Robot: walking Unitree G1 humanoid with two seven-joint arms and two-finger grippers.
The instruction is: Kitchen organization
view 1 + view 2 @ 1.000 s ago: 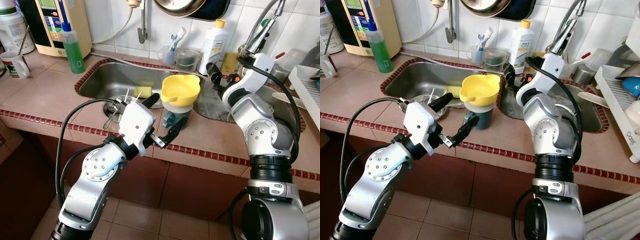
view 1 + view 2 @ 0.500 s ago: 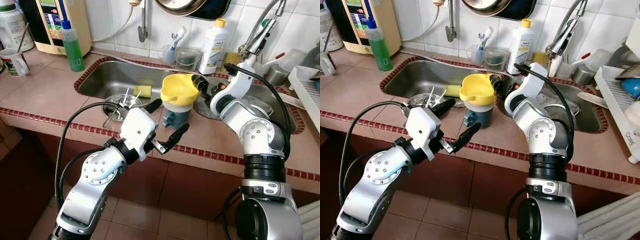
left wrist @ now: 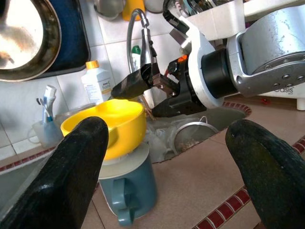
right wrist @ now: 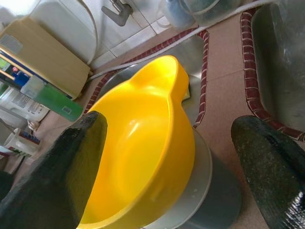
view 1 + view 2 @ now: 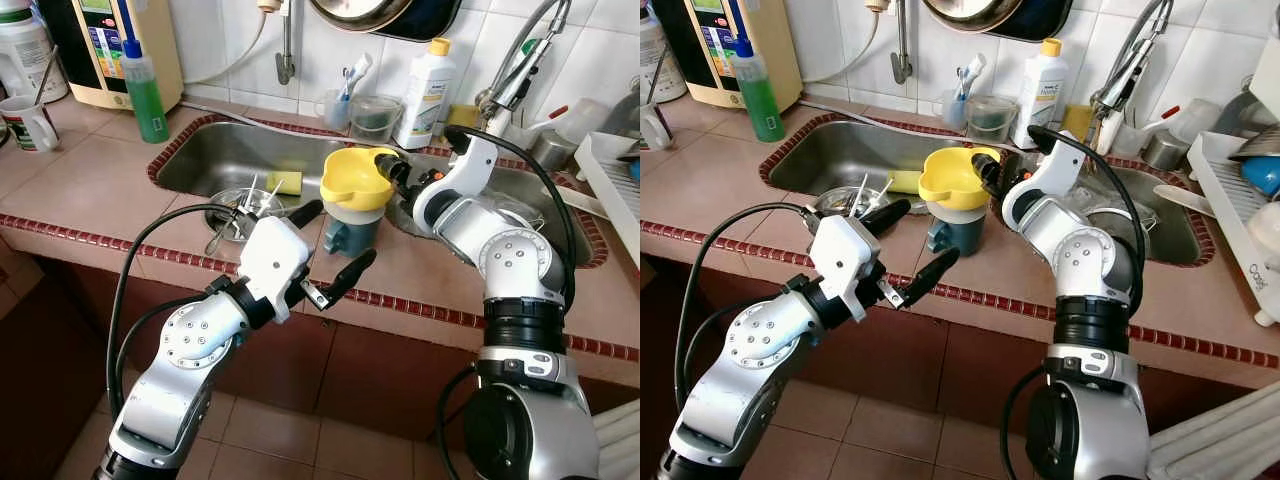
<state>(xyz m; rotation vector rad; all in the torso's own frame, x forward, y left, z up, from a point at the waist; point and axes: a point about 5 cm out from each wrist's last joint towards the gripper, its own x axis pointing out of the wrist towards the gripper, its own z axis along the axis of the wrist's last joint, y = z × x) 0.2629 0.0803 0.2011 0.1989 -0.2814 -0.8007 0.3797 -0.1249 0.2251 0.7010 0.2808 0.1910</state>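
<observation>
With its fingers spread, the right end effector should straddle the yellow bowl's right rim squarely before closing, while the open left end effector waits near the blue mug.

Bare counter tile near and right of the blue mug: open for passage. Yellow bowl stacked on top, blocking entry from above. Right gripper spread wide at the bowl's far-right rim. Left gripper spread wide just near the mug. Left sink cluttered by utensils and sponge. Far edge crowded: bottle, cups, faucet.
</observation>
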